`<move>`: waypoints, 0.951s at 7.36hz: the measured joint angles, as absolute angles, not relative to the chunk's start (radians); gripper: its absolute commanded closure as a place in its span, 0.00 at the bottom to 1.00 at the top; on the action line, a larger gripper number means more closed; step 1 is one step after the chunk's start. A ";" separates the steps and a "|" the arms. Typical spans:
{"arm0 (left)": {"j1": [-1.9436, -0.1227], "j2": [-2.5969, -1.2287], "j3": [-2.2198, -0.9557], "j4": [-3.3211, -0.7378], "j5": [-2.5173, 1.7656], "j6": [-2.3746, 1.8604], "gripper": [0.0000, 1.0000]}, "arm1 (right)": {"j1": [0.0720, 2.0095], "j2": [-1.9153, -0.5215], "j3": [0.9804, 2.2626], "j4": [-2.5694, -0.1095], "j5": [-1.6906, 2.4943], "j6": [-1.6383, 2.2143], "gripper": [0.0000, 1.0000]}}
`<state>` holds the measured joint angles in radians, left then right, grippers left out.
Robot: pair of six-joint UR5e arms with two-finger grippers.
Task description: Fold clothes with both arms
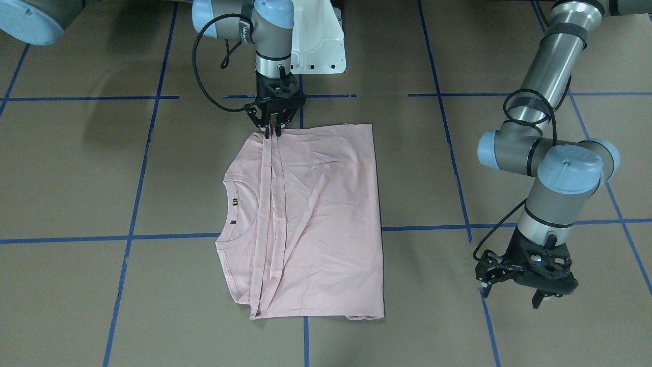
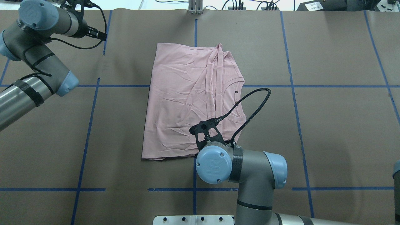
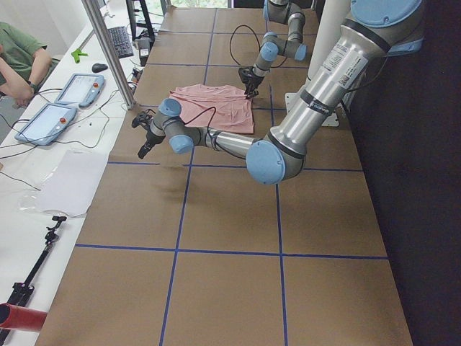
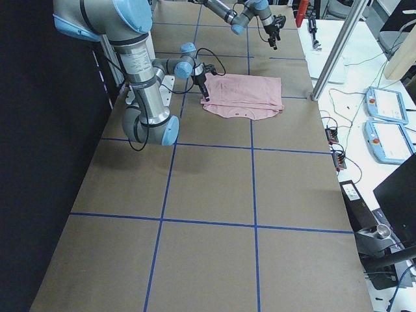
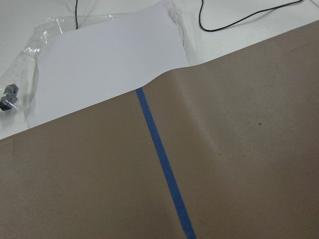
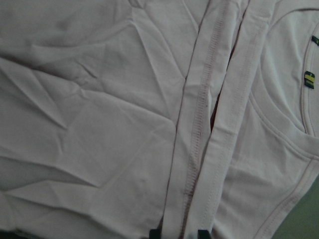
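**Brown table, pink shirt part folded, one gripper at the hem**

Brown paper covers the table, crossed by blue tape lines. Nearest in the front-facing view, at lower right of the frame, the left gripper hangs over bare paper with its fingers spread wide and nothing between them, well apart from the cloth.

Mid-frame lies the T-shirt, plain pink side up and creased, folded into a rough rectangle. Its round collar faces the frame's left, and the doubled hem strip runs from top to bottom just beside the collar.

Farther back, at the top of the cloth, the right gripper points straight down at the far end of that hem. In the wrist view its fingertips stand a little apart astride the strip, and the cloth between them lies flat, so I judge it still closing to pinch rather than letting go.

Several things could go wrong from here:
- **Snagged hem:** if a finger catches the hem as the arm rises, the strip would drag and the fold would open.
- **Loose near end:** the near end of the hem, at the frame's bottom, lies flat but unheld, so a further fold could set crooked.
- **One-sided lift:** with the left gripper so far off, lifting from one side alone would likely skew the rectangle
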<state>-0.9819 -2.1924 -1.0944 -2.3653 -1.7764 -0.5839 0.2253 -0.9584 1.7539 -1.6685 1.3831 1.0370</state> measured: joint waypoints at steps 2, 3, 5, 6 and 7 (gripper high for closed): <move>-0.982 -2.182 -1.106 -2.365 -1.776 -0.585 0.00 | 0.218 -0.953 1.754 -1.676 1.375 1.028 0.66; -0.982 -2.178 -1.110 -2.365 -1.776 -0.585 0.00 | 0.214 -0.951 1.754 -1.677 1.373 1.027 0.65; -0.982 -2.176 -1.112 -2.365 -1.776 -0.586 0.00 | 0.204 -0.950 1.750 -1.677 1.362 1.028 0.71; -0.982 -2.175 -1.112 -2.364 -1.776 -0.586 0.00 | 0.200 -0.950 1.747 -1.676 1.354 1.028 0.78; -0.982 -2.175 -1.112 -2.364 -1.776 -0.586 0.00 | 0.199 -0.949 1.744 -1.676 1.349 1.028 0.93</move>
